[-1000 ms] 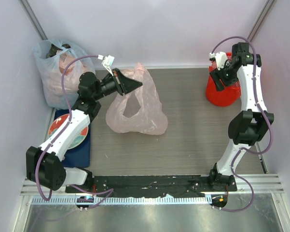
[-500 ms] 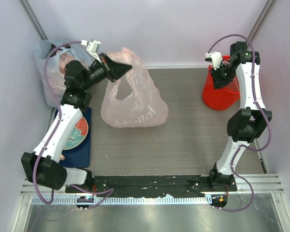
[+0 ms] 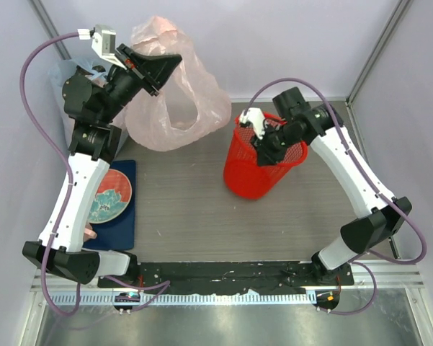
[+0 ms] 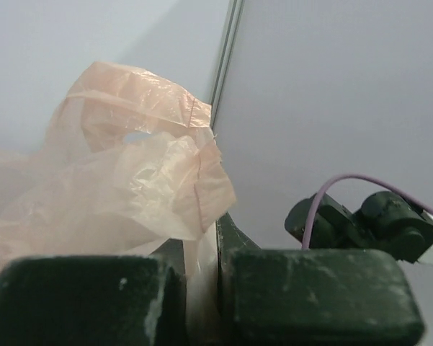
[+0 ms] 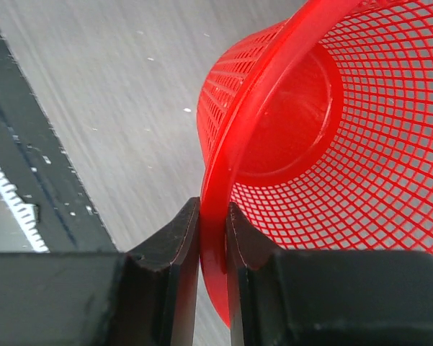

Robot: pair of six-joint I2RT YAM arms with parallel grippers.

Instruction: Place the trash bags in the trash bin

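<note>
My left gripper (image 3: pixel 164 66) is raised high at the back left and is shut on the thin pale-pink trash bag (image 3: pixel 174 108), which hangs below it off the table. In the left wrist view the bag (image 4: pixel 130 187) bunches up from between my closed fingers (image 4: pixel 310 288). My right gripper (image 3: pixel 268 143) is shut on the rim of the red mesh trash bin (image 3: pixel 256 169), which stands tilted near the middle of the table. The right wrist view shows the bin's rim (image 5: pixel 217 209) pinched between my fingers and its empty inside (image 5: pixel 346 144).
A bluish-clear plastic bag (image 3: pixel 61 79) with pink lumps sits at the back left corner, mostly behind my left arm. A patterned plate (image 3: pixel 108 198) lies on a dark blue mat (image 3: pixel 126 227) at the left. White walls stand close on three sides.
My left gripper has lifted the pink bag up off the table and toward the back. My right gripper has carried the red bin from the back right corner to the table's middle.
</note>
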